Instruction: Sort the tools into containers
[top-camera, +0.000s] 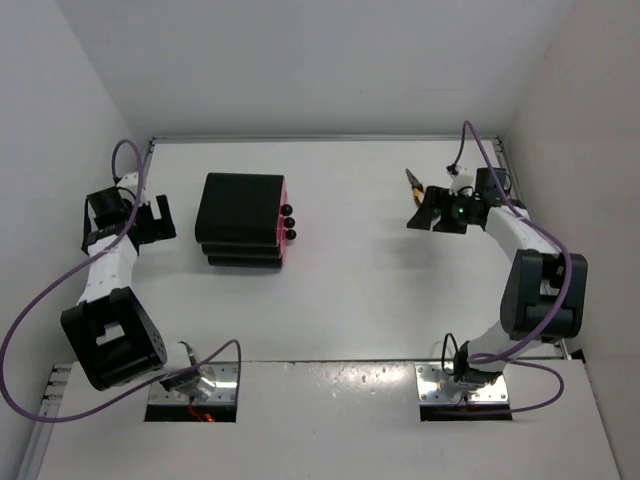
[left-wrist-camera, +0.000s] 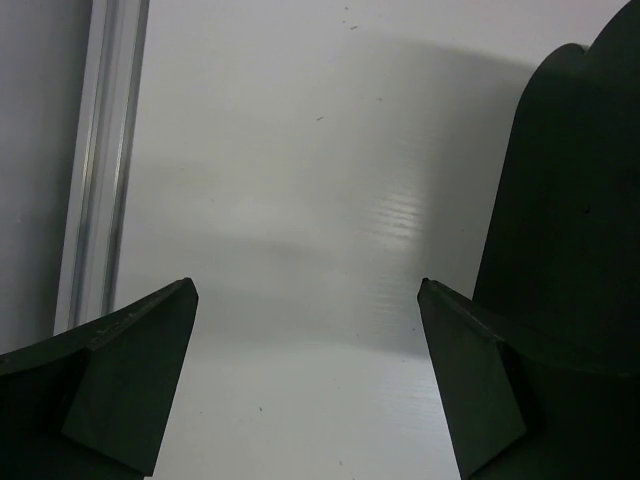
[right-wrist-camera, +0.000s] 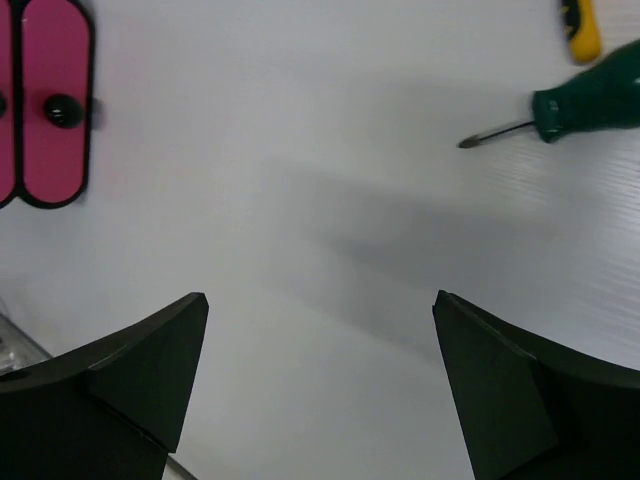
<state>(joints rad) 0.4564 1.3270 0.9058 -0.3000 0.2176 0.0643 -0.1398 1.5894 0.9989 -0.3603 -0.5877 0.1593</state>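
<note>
The containers are pink drawers (top-camera: 283, 221) with round black knobs, stacked in a black cabinet (top-camera: 240, 218) at the left middle of the table; all are pushed in. Their pink fronts (right-wrist-camera: 52, 100) show at the top left of the right wrist view. A green-handled screwdriver (right-wrist-camera: 585, 103) and the end of a yellow tool (right-wrist-camera: 583, 27) lie at that view's top right. From above, an orange-brown tool (top-camera: 411, 181) pokes out beside my right gripper (top-camera: 424, 212), which hangs open and empty (right-wrist-camera: 320, 300) over bare table. My left gripper (top-camera: 155, 218) is open and empty (left-wrist-camera: 306, 290), left of the cabinet (left-wrist-camera: 580, 200).
An aluminium rail (left-wrist-camera: 105, 150) runs along the table's left edge, close to my left gripper. White walls enclose the table on the left, back and right. Purple cables loop off both arms.
</note>
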